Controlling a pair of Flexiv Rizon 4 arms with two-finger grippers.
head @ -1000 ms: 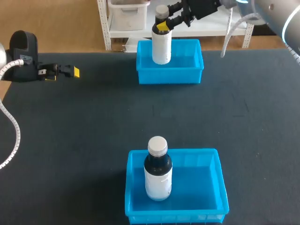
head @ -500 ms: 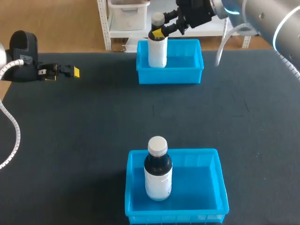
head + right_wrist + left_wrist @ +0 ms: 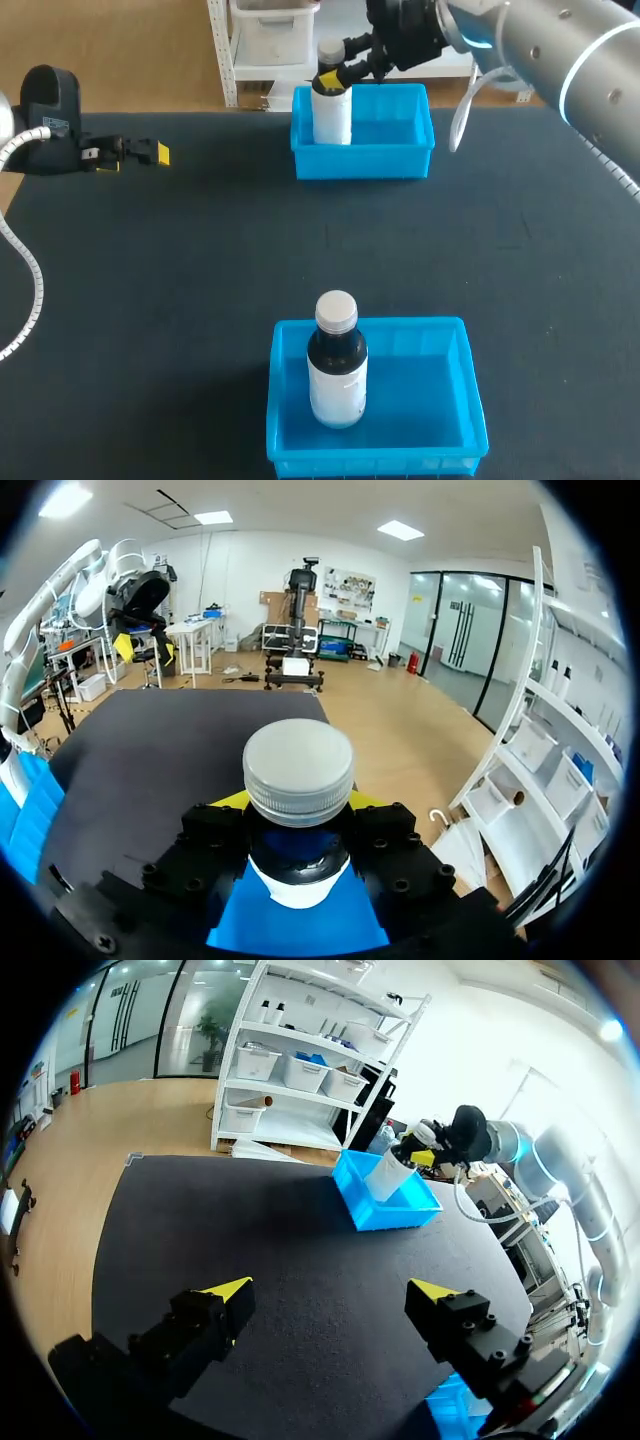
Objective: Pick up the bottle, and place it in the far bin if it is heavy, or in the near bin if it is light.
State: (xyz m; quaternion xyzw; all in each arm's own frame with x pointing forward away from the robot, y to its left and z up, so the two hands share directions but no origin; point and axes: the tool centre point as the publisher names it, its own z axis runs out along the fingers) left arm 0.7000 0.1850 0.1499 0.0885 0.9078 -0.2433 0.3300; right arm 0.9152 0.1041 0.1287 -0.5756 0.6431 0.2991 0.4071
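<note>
The white bottle (image 3: 331, 112) with a grey cap stands in the left part of the far blue bin (image 3: 362, 162), and my right gripper (image 3: 336, 74) is shut on its neck from the right. In the right wrist view the cap (image 3: 298, 770) sits between the yellow-tipped fingers of the right gripper (image 3: 298, 808), with blue bin floor (image 3: 300, 925) beneath. I cannot tell whether the bottle rests on that floor. From the left wrist view the bottle (image 3: 385, 1172) looks slightly tilted in the far bin (image 3: 392, 1208). My left gripper (image 3: 135, 153) stands open at the table's far left, empty (image 3: 330, 1295).
The near blue bin (image 3: 375, 462) at the table's front holds a dark bottle (image 3: 336, 365) with a white label and a grey cap, upright at its left side. Dark table surface (image 3: 200, 250) stretches between the two bins.
My right gripper has lowered the white bottle and moved it slightly leftward in the far bin. The left arm and the near bin's bottle have not moved.
</note>
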